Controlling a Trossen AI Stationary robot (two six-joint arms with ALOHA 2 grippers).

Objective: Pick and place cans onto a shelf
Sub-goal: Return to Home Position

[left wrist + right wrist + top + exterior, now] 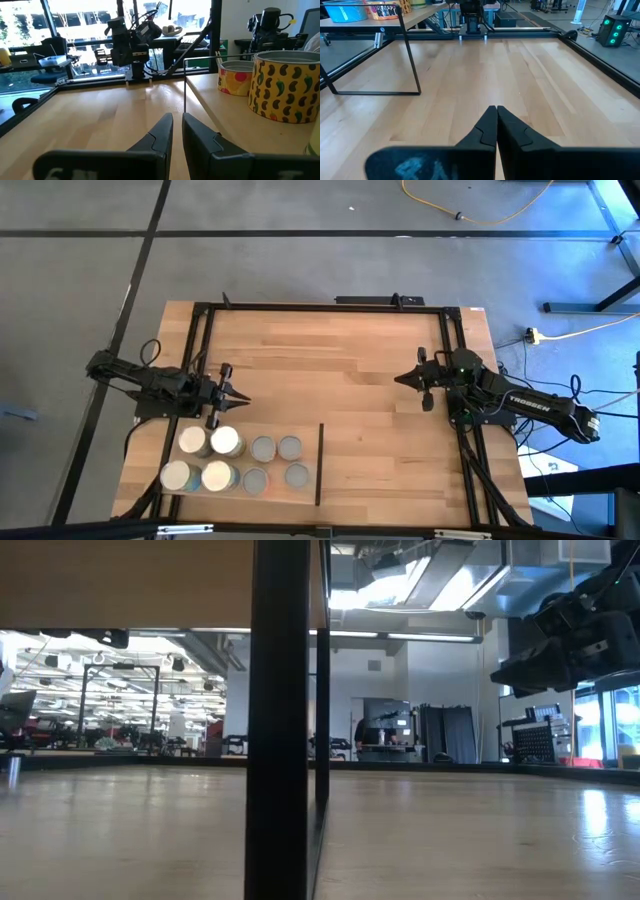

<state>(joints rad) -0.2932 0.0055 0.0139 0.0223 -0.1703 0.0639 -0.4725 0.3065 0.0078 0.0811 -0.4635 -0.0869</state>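
Note:
Several cans (pixel 225 442) stand upright in two rows on the shelf (pixel 308 435), a pale-wood panel at the table's near left with a thin black strip (pixel 320 465) along its right side. Some tops are cream-white, some grey metal. In the left wrist view, a yellow can with a pepper print (pixel 282 85) and a yellow-red can (pixel 235 77) stand on the raised panel. My left gripper (pixel 243 395) hovers level just beyond the cans' far row, shut with only a slit between its fingers (pixel 177 117). My right gripper (pixel 397 378) hangs shut (pixel 496 109) over the table's right half.
A black metal frame (pixel 320 307) runs around the planked tabletop (pixel 330 370), which lies bare between the two arms. The shelf's thin black leg (pixel 412 65) stands on the table. In the low view the black strip (pixel 280 720) blocks the middle.

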